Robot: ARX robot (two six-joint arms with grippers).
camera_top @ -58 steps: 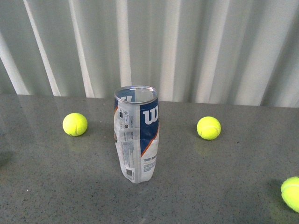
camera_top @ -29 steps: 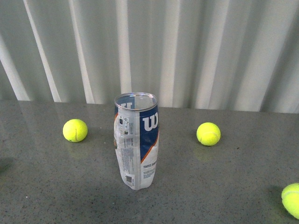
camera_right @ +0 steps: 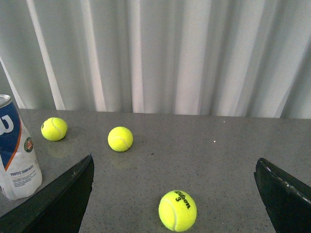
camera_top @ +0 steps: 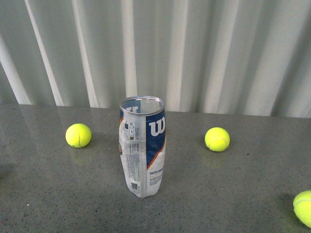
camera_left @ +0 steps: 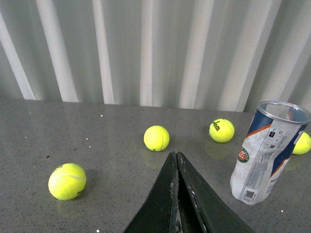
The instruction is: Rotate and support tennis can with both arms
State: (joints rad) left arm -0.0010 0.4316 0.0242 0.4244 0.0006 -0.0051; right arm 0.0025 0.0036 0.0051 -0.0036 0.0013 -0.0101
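Note:
The tennis can stands upright and open-topped on the grey table, its clear wall crumpled, with a white and navy label and a W logo. Neither arm shows in the front view. In the left wrist view my left gripper is shut with nothing between its fingers, and the tennis can stands apart from it off to one side. My right gripper is open wide above the table. The tennis can stands beyond its one finger, not touching it.
Yellow-green tennis balls lie around the can: one on its left, one on its right, one at the near right edge. A ball lies between my right gripper's fingers. White corrugated wall closes off the table's back.
The whole scene has slid slightly lower in the front view since two seconds ago. The can and balls keep their places relative to one another.

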